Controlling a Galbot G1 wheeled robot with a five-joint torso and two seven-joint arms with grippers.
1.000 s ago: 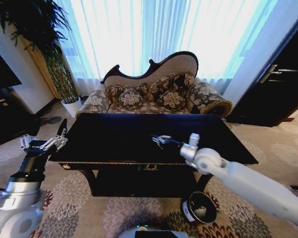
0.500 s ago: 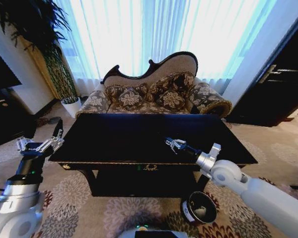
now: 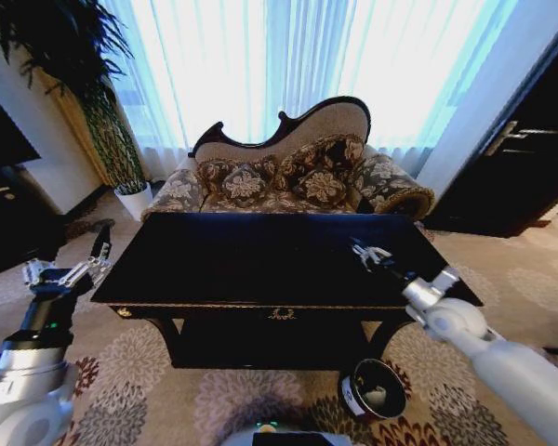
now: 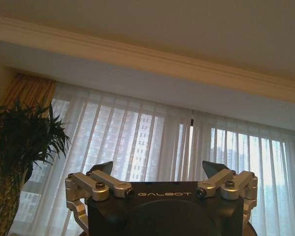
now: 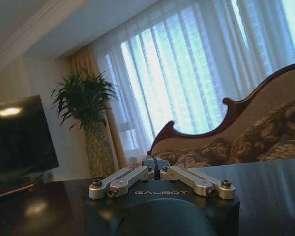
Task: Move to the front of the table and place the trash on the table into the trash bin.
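Glossy black wooden table (image 3: 260, 255); patterned cloth sofa (image 3: 288, 181) behind.

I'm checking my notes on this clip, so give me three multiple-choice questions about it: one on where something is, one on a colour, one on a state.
1. Where is the bin?
A. on the floor by the table's right front leg
B. on the table
C. on the sofa

2. What colour is the table top?
A. white
B. glossy black
C. red

3. How is the left pincer?
A. shut on paper
B. open, holding nothing
C. shut on the bin

Answers: 1 A, it stands on the carpet below the right front corner. 2 B, the head view shows a dark shiny top. 3 B, its fingers stand wide apart against the curtains.
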